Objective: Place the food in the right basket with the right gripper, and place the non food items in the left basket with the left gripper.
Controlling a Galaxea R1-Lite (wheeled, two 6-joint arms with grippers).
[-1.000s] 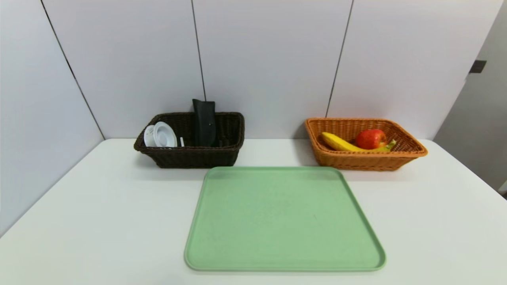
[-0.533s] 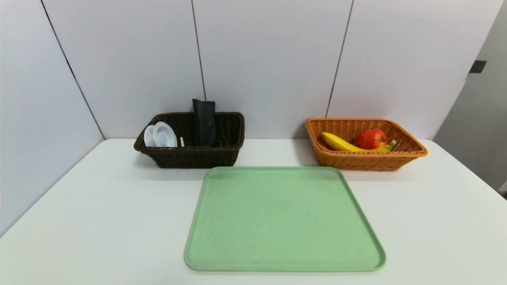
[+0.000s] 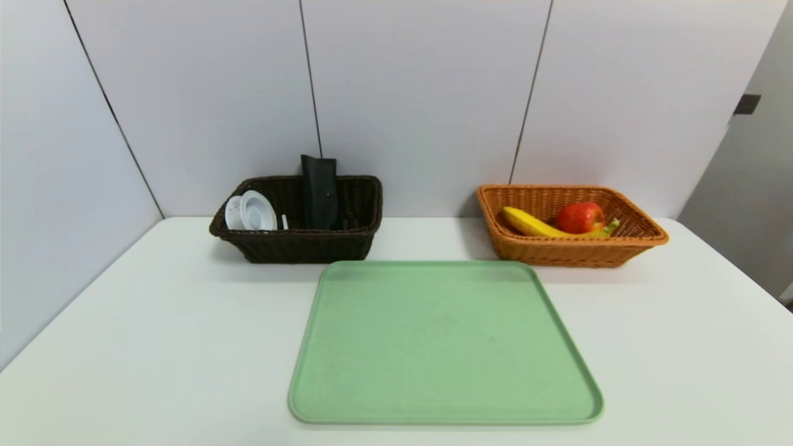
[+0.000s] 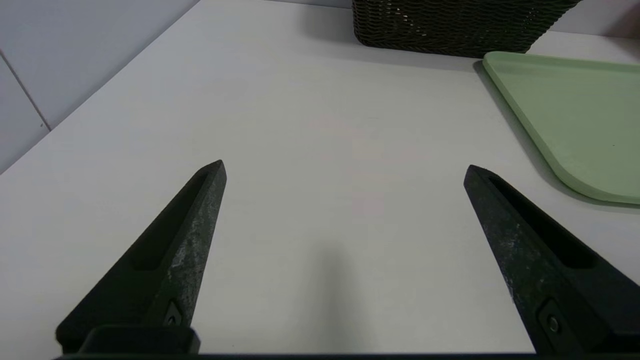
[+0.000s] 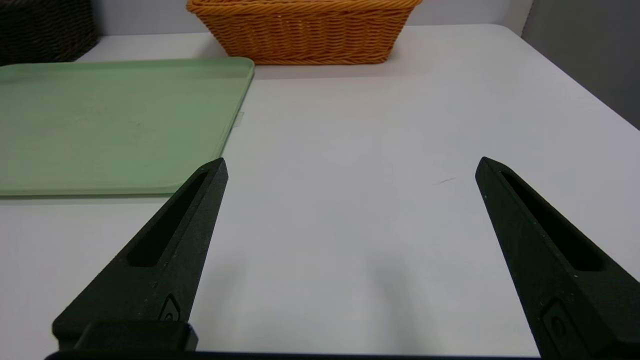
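The left gripper (image 4: 345, 167) is spread wide and holds nothing, over the table (image 3: 155, 322) left of the green tray (image 3: 443, 341). Behind the tray, the dark left basket (image 3: 297, 244) holds the spool (image 3: 257, 210), the pen (image 3: 285, 221) and the upright pouch (image 3: 319, 192). The tan right basket (image 3: 570, 251) holds the banana (image 3: 526, 223), lying across with its tip rightward, and the apple (image 3: 580, 217); the right gripper (image 5: 350, 165) is likewise wide and empty, right of the tray.

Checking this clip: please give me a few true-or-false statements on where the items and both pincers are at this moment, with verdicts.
1. The yellow banana and red apple lie in the orange-tan wicker basket. True.
2. The flat green tray holds the white plastic spool. False: the tray is bare; the spool is in the dark brown wicker basket.
3. The black pouch stands upright in the dark basket. True.
4. The left pincer grips a pen. False: it is open, holding nothing.
5. The right pincer is shut. False: open over the white table.
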